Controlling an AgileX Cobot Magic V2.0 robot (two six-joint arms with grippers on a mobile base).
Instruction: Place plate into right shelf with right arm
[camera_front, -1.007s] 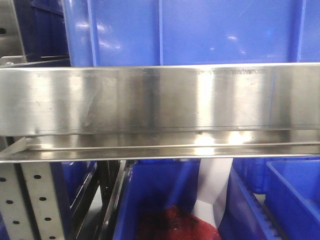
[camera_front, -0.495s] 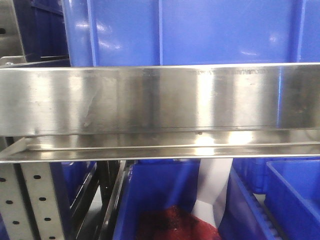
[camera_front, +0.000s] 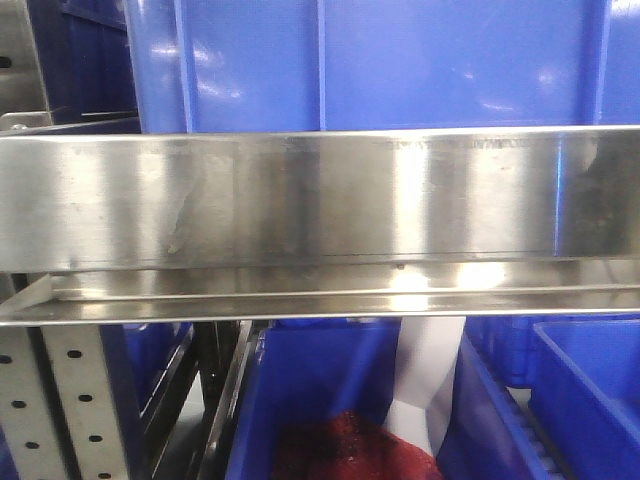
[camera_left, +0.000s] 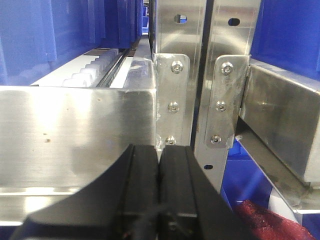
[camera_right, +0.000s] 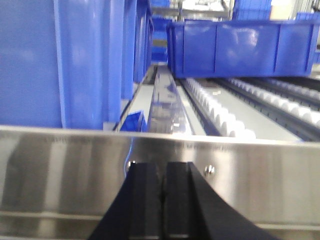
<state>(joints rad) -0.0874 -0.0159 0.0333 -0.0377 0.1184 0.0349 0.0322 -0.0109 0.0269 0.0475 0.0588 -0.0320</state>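
1. The plate shows in none of our views, so we cannot say where it lies; neither pincer carries it.
2. The right pincer has its black fingers pressed together with nothing between them, sitting just in front of the shelf's steel rail.
3. Beyond that rail we see white rollers and blue bins on the shelf deck.
4. The left pincer is likewise closed on nothing, facing the rail beside a perforated upright.
5. We judge the right arm must first find and grip the plate by its rim, then lift it level over the rail before lowering it.
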